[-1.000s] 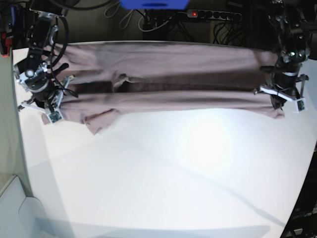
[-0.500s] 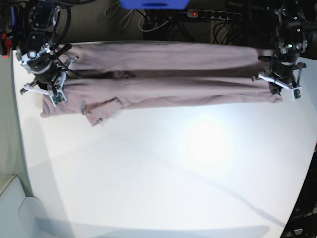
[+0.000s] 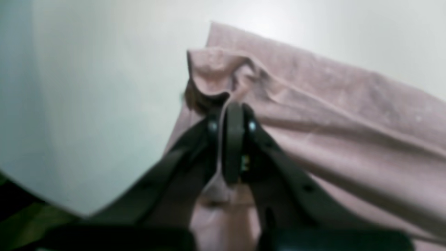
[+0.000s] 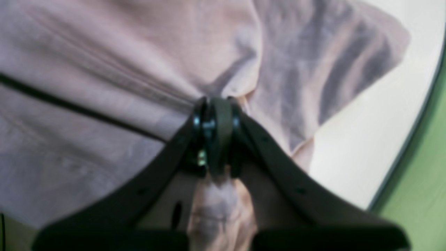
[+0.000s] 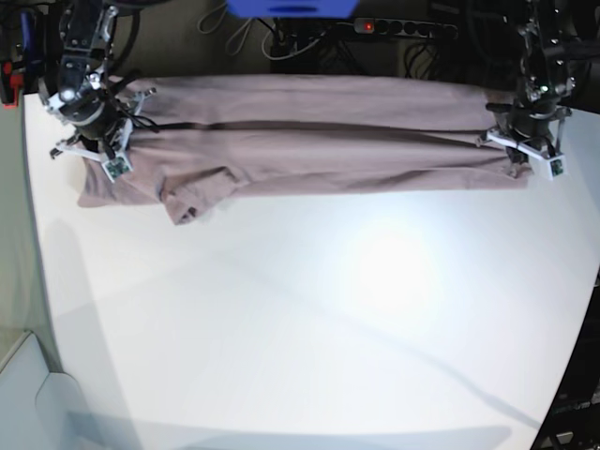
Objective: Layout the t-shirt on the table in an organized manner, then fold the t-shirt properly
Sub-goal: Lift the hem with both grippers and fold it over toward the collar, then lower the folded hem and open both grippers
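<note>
The mauve-pink t-shirt [image 5: 309, 150] lies stretched in a long band across the far part of the white table [image 5: 300, 319], doubled lengthwise, with one sleeve [image 5: 192, 202] sticking out toward the front at the left. My left gripper [image 5: 527, 150] is at the band's right end, shut on a pinch of the t-shirt [image 3: 331, 122]; the left gripper [image 3: 232, 108] shows fabric bunched between its tips. My right gripper [image 5: 94, 145] is at the left end, the right gripper [image 4: 216, 104] likewise shut on the t-shirt [image 4: 104, 69].
A power strip [image 5: 403, 28], cables and a blue object [image 5: 291, 7] sit behind the table's far edge. The table's rounded edge [image 4: 400, 157] runs close beside the right gripper, with green floor [image 4: 425, 174] beyond.
Both grippers have carried the shirt's ends toward the table's far edge. The near layer has closed over the far one, narrowing the dark gap between them.
</note>
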Robot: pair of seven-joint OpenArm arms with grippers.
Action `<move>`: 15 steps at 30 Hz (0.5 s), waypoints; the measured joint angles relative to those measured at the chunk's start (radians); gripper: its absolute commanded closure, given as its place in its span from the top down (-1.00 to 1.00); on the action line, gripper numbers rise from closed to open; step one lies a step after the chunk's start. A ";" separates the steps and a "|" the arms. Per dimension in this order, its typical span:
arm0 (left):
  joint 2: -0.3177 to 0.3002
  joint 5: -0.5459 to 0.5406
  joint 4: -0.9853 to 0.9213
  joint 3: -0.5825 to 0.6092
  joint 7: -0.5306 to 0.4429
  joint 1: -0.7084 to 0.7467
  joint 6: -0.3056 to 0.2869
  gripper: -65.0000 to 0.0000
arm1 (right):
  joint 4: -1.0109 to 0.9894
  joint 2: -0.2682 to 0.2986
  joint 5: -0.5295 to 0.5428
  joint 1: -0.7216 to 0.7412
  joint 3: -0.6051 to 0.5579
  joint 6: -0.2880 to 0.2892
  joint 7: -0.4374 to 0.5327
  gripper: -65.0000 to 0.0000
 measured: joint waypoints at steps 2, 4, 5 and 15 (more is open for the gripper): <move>-0.003 -0.005 -0.011 0.000 -0.011 0.001 -0.009 -1.00 | -0.019 0.000 0.001 0.006 0.001 -0.003 0.011 -1.00; -0.006 -0.005 -0.021 0.000 -0.022 0.000 -0.010 -1.00 | -0.027 0.000 0.003 0.008 0.002 -0.003 0.024 -1.00; -0.006 -0.008 -0.024 0.000 -0.024 0.000 -0.010 -1.00 | -0.027 0.000 0.003 0.008 0.002 -0.003 0.024 -1.00; -0.027 -0.001 -0.027 0.032 -0.028 0.000 -0.012 -0.40 | -0.026 0.003 0.006 0.007 0.006 -0.016 0.025 -0.30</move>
